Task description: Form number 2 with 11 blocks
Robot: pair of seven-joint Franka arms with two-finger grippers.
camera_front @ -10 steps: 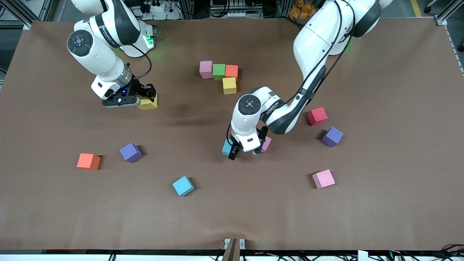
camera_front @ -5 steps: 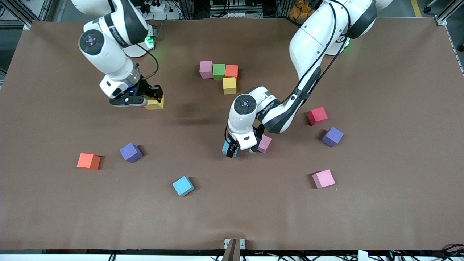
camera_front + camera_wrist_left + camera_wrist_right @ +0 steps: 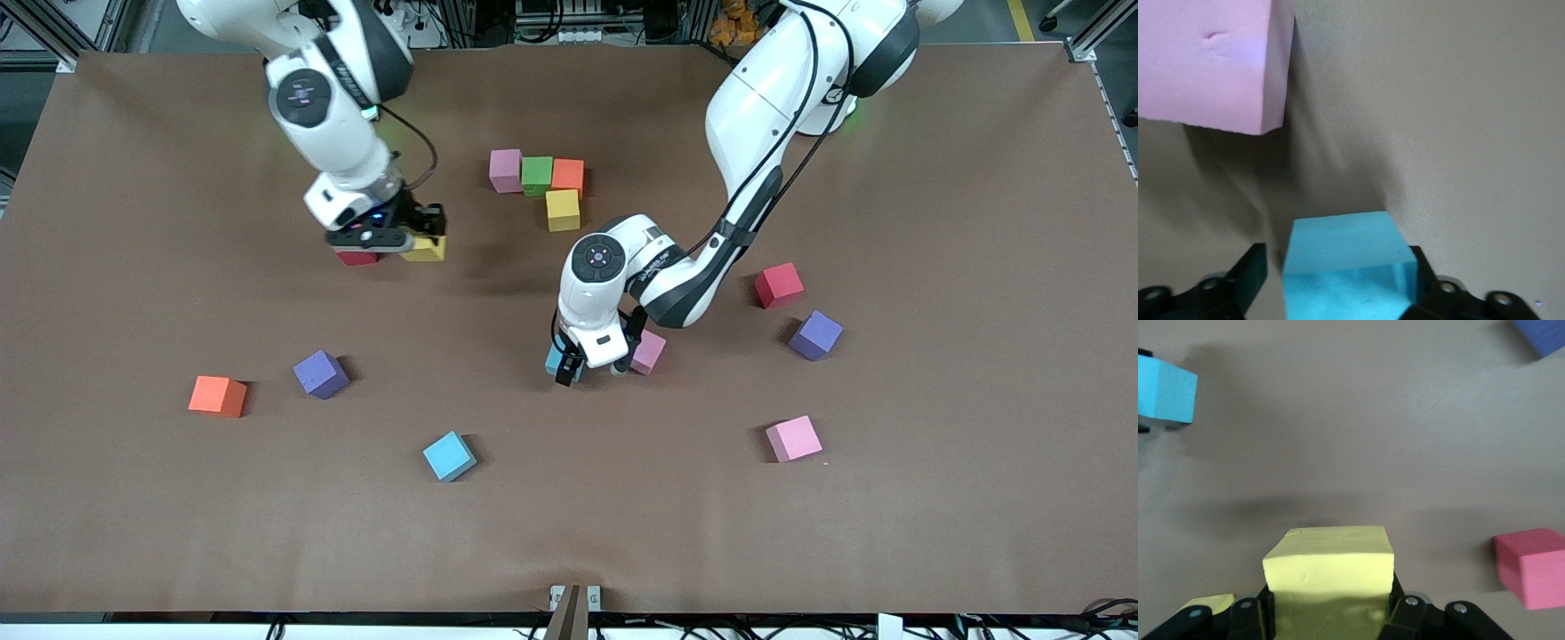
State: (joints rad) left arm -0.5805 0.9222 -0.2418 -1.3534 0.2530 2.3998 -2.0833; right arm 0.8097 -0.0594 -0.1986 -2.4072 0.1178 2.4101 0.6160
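Quickly: front view, centre frame, left gripper (image 3: 590, 368) is down at the light blue cube (image 3: 557, 360), just beside a pink cube (image 3: 648, 351). Only the left wrist view shows its fingers (image 3: 1250, 270) apart, with a gap on one side of the cube. I see the right gripper (image 3: 425, 236) clamped on a yellow cube (image 3: 1329, 565), over the table beside a red cube (image 3: 357, 258). Only the front view shows the number 2 (image 3: 537, 174) begun, four cubes, upper centre.

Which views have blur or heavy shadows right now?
Front view: sharp, evenly lit, with a dark shadow patch on the table. Left wrist view: pink block close and soft-edged, shadow beneath it. Right wrist view: yellow block clear, faint shadow bands across the table.
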